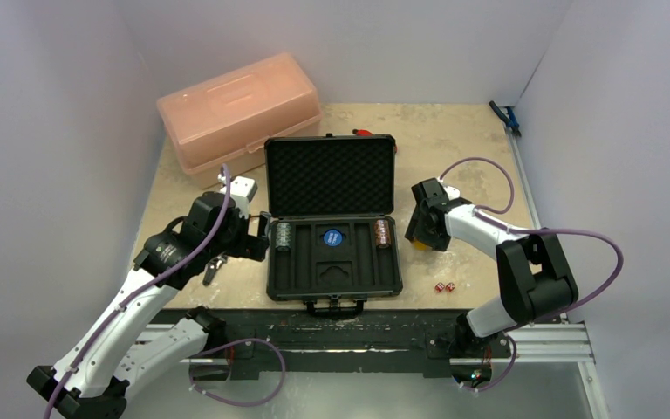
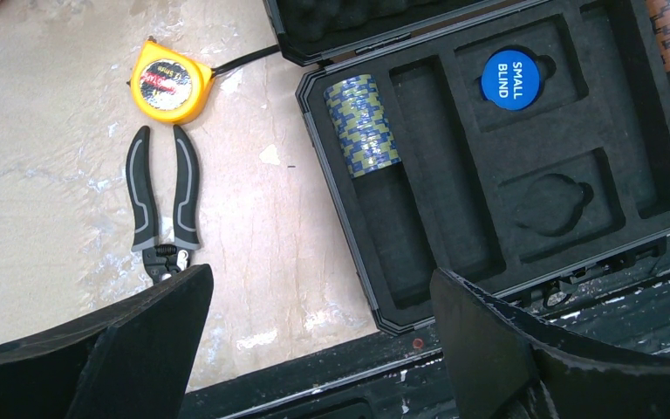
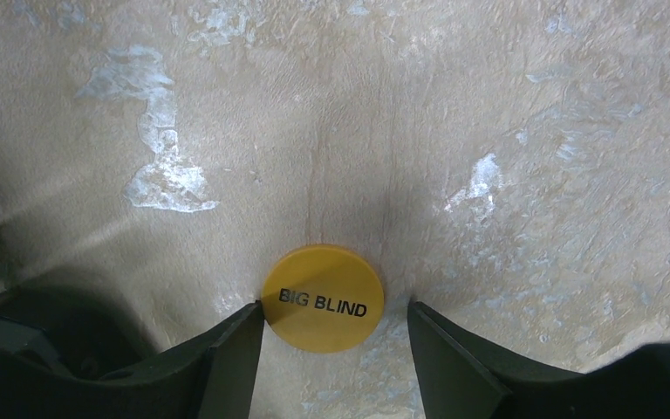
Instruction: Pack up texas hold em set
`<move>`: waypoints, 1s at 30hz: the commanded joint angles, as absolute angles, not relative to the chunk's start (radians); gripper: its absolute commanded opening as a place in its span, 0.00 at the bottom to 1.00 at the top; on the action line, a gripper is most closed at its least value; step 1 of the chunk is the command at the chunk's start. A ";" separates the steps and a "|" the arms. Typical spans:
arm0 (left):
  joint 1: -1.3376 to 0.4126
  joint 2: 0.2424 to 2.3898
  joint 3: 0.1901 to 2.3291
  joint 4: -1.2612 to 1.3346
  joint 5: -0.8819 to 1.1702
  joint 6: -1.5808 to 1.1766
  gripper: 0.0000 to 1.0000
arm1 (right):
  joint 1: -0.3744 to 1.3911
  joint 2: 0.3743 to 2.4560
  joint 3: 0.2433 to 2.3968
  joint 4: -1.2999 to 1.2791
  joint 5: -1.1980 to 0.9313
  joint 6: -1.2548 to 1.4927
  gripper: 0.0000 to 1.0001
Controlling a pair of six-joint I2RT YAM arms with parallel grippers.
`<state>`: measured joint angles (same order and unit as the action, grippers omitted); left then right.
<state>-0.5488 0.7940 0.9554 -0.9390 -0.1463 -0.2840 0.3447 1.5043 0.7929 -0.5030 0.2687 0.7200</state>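
The black case (image 1: pixel 290 293) sits open at table centre, with its foam-lined lid (image 1: pixel 330 175) standing up on the far side. In the tray (image 1: pixel 362 278) we read a blue-and-yellow chip stack (image 2: pixel 362 124) in the left slot, a brown-red chip stack (image 1: pixel 382 233) in the right slot, and between them the blue disc (image 2: pixel 511 78) marked SMALL BLIND. The yellow disc (image 3: pixel 323 298), marked BIG BLIND, lies flat on the table just right of the case. The right gripper (image 3: pixel 336 319) is down over it, fingers apart and straddling it. One fingertip (image 3: pixel 242 327) looks to touch the disc's rim and the other stands a little clear, so there is no grasp yet. The disc is round, so there is no long axis to align. Because it lies flat, we judge it wants a pinch across the rim. The right arm is plainly the nearer. An empty round pocket (image 2: pixel 558 194), on the near side of the blue disc, lies leftward from the yellow disc and is our guess for its home. The left gripper (image 2: pixel 321 275) hovers at the case's left edge, fingers wide apart and holding nothing. Two red dice (image 1: pixel 444 286) lie on the table near-right of the case.
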 commanded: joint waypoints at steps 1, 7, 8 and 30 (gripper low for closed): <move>-0.541 0.784 0.960 -0.931 -0.157 -0.268 0.96 | 0.345 1.546 0.777 -0.528 0.220 0.718 0.63; -0.541 0.784 0.960 -0.929 -0.157 -0.269 0.96 | 0.344 1.558 0.778 -0.517 0.213 0.714 0.58; -0.541 0.784 0.960 -0.930 -0.157 -0.269 0.96 | 0.345 1.560 0.779 -0.516 0.212 0.712 0.56; -0.541 0.786 0.961 -0.928 -0.153 -0.267 0.96 | 0.345 1.523 0.839 -0.571 0.244 0.706 0.08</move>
